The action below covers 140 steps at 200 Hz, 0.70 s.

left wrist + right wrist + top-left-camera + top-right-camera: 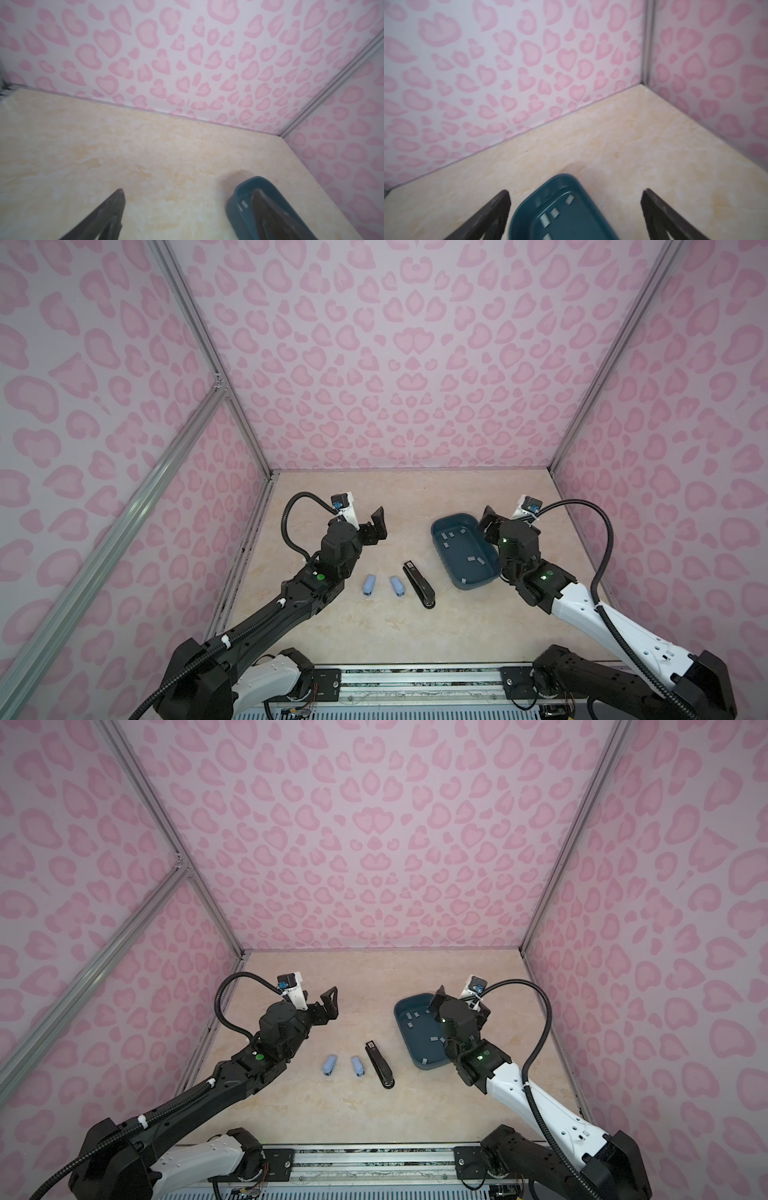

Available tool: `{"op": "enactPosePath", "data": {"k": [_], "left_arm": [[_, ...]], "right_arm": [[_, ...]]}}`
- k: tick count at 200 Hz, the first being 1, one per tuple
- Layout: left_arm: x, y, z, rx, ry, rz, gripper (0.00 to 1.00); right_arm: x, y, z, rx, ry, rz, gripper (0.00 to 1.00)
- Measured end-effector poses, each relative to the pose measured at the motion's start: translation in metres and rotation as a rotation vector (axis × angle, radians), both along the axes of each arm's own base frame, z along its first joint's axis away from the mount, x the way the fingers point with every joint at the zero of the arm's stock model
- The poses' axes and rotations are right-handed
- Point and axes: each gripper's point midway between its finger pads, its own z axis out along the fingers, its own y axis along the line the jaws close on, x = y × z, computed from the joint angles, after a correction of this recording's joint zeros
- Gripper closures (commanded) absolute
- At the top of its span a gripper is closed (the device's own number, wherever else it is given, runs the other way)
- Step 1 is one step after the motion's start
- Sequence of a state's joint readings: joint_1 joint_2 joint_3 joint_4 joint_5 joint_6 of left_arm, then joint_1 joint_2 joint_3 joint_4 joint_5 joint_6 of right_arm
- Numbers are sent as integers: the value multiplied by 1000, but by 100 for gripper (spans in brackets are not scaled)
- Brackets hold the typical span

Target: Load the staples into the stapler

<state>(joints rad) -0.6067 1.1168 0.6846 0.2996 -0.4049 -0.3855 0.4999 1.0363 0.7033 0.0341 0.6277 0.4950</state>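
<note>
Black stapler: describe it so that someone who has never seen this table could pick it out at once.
On the beige marbled tabletop, find the dark teal tray holding staple strips on the right. Just left of its near end lies the black stapler, at a slant. It is longer and darker than the two small light-blue staplers lying to its left.

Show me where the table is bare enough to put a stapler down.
Bare: the table between back wall and tray; also between black stapler and front rail. Crowded: the two small blue staplers beside it.
</note>
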Motion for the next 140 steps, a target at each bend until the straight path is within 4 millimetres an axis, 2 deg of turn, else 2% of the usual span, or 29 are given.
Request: {"op": "enactPosePath", "data": {"k": [13,36,42,53,69,80,90,98,100,115,128,140], "left_arm": [[4,26,-12,99,11,97,4],[5,102,-31,200,34,345,4],[2,124,-38,216,45,412,4],[-3,158,-49,225,64,509,4],[-12,205,-69,225,105,636,4],[-13,222,-84,226,133,684,2],[-9,225,-102,236,173,676,0],[-4,225,-118,257,210,665,3],[-3,225,-121,263,219,662,7],[8,226,-144,308,283,651,7],[17,227,-144,328,269,645,8],[23,231,-143,304,240,636,8]], "right_arm": [[1,-36,-24,-81,60,-82,1],[-7,-116,-82,-158,184,-276,1],[-10,-130,-100,-165,221,-297,1],[-11,-141,-127,-162,280,-295,1],[-3,-146,-148,-174,316,-278,1],[9,-141,-156,-180,318,-237,1],[17,-137,-157,-194,309,-206,1],[25,-133,-156,-200,270,-176,1],[27,-132,-155,-201,258,-167,1],[30,-119,-167,-228,248,-85,1],[31,-106,-173,-235,233,3,1],[31,-102,-171,-234,192,31,1]]}}
